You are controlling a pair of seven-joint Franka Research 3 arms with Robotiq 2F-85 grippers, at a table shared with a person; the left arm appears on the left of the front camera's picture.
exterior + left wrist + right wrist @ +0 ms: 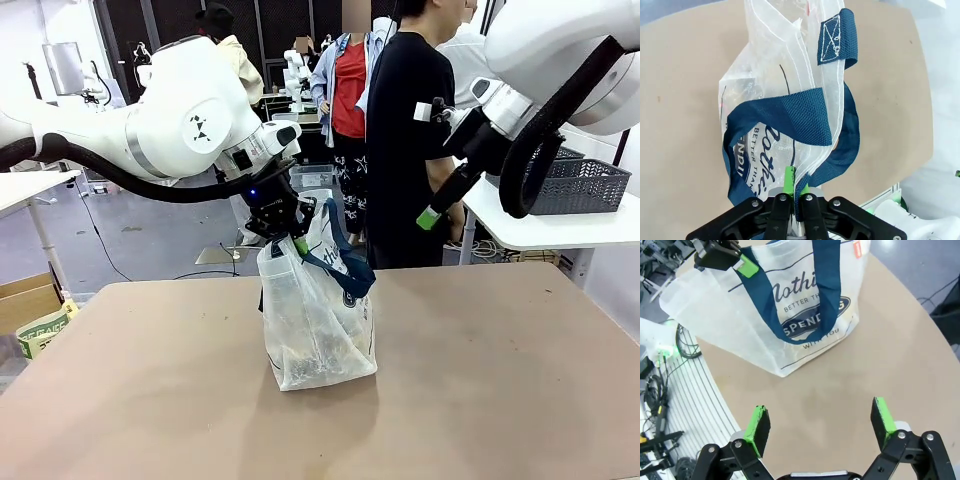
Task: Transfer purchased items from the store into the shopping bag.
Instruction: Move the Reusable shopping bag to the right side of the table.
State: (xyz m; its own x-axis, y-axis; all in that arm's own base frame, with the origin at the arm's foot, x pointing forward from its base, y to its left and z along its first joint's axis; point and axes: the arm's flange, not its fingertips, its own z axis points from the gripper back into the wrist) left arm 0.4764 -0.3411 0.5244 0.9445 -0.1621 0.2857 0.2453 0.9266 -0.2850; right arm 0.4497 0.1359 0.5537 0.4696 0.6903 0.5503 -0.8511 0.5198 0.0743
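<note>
A: So where's the shopping bag (318,320) sitting?

B: It's standing near the middle of the counter (500,380), well in from every edge, with open counter showing all around it. The left tool (296,240) is pinching the bag's top rim together with a navy strap handle (790,117), pads squeezed tight on them.

A: And the other one?

B: The right tool (432,218) is hanging up high over the far right side, fingers spread wide with nothing between them. A person (405,150) is standing right behind the far edge.
</note>
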